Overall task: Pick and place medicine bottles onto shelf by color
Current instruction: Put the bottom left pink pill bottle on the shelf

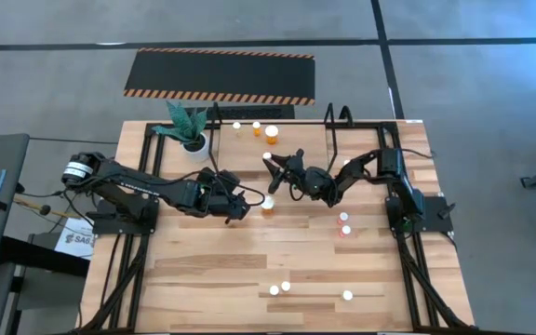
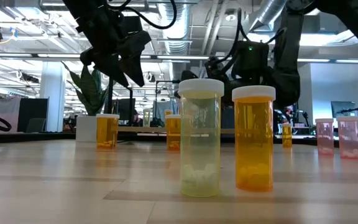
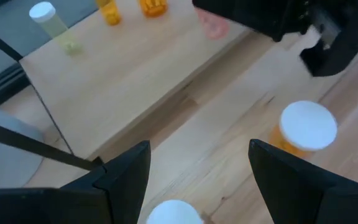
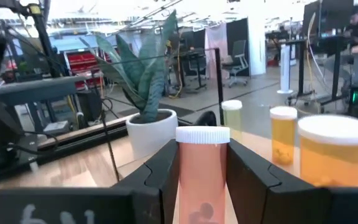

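Note:
My right gripper (image 1: 273, 167) reaches level over the wooden shelf (image 1: 296, 140) at the table's far side, shut on a pink medicine bottle (image 4: 202, 180) with a white cap. A yellow bottle (image 4: 232, 118) and two orange ones (image 4: 283, 144) (image 4: 334, 158) stand on the shelf board beyond it. My left gripper (image 3: 197, 180) hangs open above the table just in front of the shelf. An orange bottle (image 3: 303, 127) stands on the table beside it, and a white cap (image 3: 176, 214) shows below its fingers. My right gripper pinches the pink bottle's body (image 4: 202, 186) between its two fingers, one on each side, just below the white cap (image 4: 202, 134). The fingers come level from the table's right side. The bottle stands upright; the fingers hide its base, so whether it rests on the shelf cannot be told.
A green plant in a white pot (image 1: 191, 130) stands at the shelf's left end, by a black hoop upright (image 1: 214, 116). Two pink bottles (image 1: 344, 223) stand right of centre. Three more bottles (image 1: 282, 288) (image 1: 347, 295) stand near the front edge. A striped mat (image 1: 220, 76) lies beyond the table.

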Controlling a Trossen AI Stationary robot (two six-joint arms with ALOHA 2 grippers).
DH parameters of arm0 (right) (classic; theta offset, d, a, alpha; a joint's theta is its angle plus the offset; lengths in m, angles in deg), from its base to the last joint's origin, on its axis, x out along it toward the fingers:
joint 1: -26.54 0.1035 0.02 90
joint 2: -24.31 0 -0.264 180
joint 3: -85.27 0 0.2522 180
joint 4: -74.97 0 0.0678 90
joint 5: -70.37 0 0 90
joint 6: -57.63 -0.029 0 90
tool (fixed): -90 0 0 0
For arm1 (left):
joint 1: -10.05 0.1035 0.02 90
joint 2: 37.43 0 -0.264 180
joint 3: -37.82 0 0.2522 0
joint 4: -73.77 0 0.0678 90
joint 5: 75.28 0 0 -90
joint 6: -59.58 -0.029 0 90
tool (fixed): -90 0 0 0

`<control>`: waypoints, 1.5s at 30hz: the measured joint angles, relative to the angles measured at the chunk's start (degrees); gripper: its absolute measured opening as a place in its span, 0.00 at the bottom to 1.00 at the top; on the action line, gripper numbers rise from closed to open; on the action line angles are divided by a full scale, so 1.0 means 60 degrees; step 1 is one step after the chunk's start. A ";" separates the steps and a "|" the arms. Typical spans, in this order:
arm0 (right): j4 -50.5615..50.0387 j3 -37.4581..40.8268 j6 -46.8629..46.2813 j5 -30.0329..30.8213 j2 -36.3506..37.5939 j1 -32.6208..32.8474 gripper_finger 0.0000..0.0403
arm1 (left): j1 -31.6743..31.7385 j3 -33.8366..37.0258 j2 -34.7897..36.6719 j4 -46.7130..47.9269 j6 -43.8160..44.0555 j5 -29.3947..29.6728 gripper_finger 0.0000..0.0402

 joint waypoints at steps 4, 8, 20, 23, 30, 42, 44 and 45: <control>-0.0152 -0.0131 0.0698 -0.0001 0.0010 0.0035 0.35 | 0.0000 0.0000 0.0000 0.0212 -0.0079 0.0001 0.64; -0.0146 -0.0208 0.1391 0.0006 0.0009 0.0028 0.33 | 0.0000 0.0000 -0.0002 0.0161 -0.0294 0.0083 0.64; -0.0160 -0.0197 0.1379 0.0006 0.0003 -0.0127 0.31 | 0.0000 0.0000 -0.0002 0.0139 -0.0261 0.0154 0.64; -0.0154 -0.0177 0.1772 0.0006 0.0003 -0.0041 0.31 | 0.0000 0.0000 0.0000 0.0135 -0.0254 0.0158 0.64; 0.0257 0.0414 0.1989 0.0089 0.0001 -0.0130 0.31 | -0.0003 0.0001 -0.0004 0.0135 -0.0225 0.0163 0.64; 0.0507 0.0661 0.2063 0.0260 0.0017 -0.0035 0.30 | 0.0000 0.0004 -0.0004 0.0115 -0.0229 0.0179 0.64; 0.0507 0.0463 0.2064 0.0260 -0.0006 -0.0064 0.30 | 0.0000 0.0004 -0.0004 0.0106 -0.0229 0.0178 0.64; 0.0510 0.0359 0.2074 0.0261 -0.0063 -0.0090 0.30 | 0.0000 0.0004 -0.0004 0.0106 -0.0229 0.0179 0.64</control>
